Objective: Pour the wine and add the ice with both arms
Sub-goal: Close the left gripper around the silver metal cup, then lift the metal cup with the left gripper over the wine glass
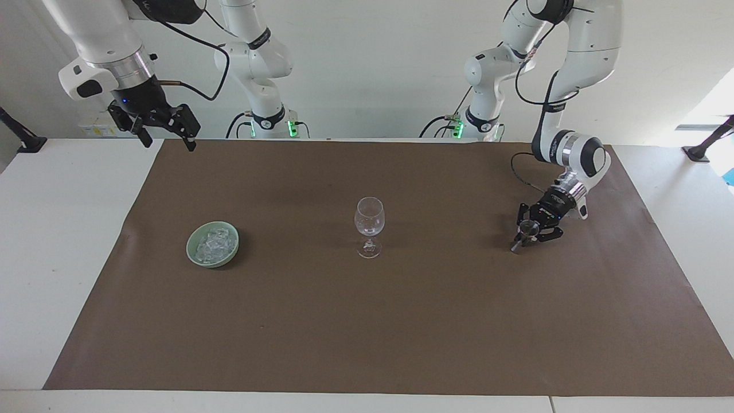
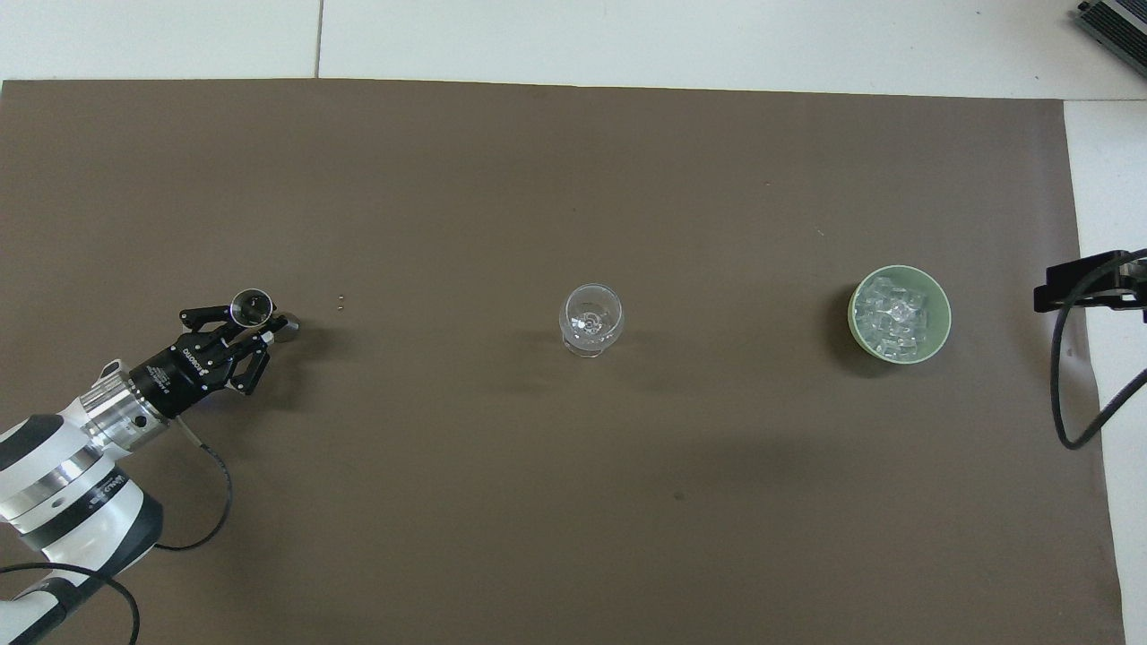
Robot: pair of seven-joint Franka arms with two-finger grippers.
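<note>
Altogether one wine glass [image 1: 369, 226], one bowl [image 1: 213, 245], left end effector [image 1: 532, 232] clenched on one metal jigger [image 2: 252, 309].

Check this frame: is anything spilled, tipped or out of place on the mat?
Nothing spilled or tipped. The wine glass stands upright mid-mat, and the ice stays inside the green bowl. Two tiny specks lie on the mat near the metal jigger; what they are cannot be told.

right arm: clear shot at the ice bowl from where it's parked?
Probably yes. The right gripper hangs open above its end of the table; nothing stands between it and the green bowl of ice.
</note>
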